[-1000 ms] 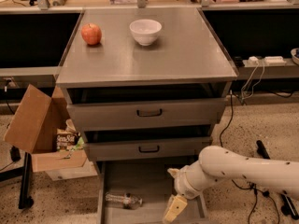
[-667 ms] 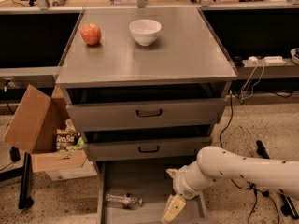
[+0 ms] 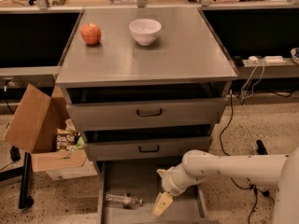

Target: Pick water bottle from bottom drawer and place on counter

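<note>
1. Down in the open bottom drawer (image 3: 140, 177), at the foot of the cabinet in the camera view, the water bottle (image 3: 123, 199) lies on its side on the drawer floor, near the left wall. Its long axis runs across the drawer, roughly left to right as the camera sees it.
2. The gripper (image 3: 160, 203) hangs low over the same drawer, just beside the bottle's right end and not touching it. It is fully open; nothing seems to be held in it.
3. The coming move likely turns on this: the bottle lies to the left of the gripper and almost end-on to it, so a grasp across the ribbed body probably needs a further shift left.
4. The counter (image 3: 182, 50) above carries a red apple (image 3: 90, 33) and a white bowl (image 3: 145, 31).
5. Against a second ago, the gripper and forearm have moved left toward the bottle; the bottle has not moved.
</note>
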Robot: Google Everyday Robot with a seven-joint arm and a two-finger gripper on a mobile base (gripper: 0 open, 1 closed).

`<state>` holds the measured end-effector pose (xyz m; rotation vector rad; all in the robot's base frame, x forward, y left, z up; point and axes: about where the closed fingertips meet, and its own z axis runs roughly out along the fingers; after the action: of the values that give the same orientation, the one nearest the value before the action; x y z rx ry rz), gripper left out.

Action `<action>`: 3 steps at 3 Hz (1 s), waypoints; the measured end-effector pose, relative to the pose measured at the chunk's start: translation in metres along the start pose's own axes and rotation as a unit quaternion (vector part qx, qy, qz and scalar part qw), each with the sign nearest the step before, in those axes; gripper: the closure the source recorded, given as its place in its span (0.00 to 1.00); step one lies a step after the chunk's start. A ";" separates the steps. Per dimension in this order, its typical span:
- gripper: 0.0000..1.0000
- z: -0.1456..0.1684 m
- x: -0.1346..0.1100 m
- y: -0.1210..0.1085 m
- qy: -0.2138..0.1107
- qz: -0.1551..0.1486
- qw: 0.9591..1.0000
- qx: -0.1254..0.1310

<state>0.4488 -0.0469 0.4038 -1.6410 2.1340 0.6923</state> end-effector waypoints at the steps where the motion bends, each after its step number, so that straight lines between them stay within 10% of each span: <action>1: 0.00 0.044 -0.004 -0.017 -0.017 -0.011 1.000 -0.011; 3: 0.00 0.098 -0.017 -0.027 -0.038 -0.023 0.999 -0.018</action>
<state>0.4782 0.0172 0.3292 -1.6494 2.0365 0.7705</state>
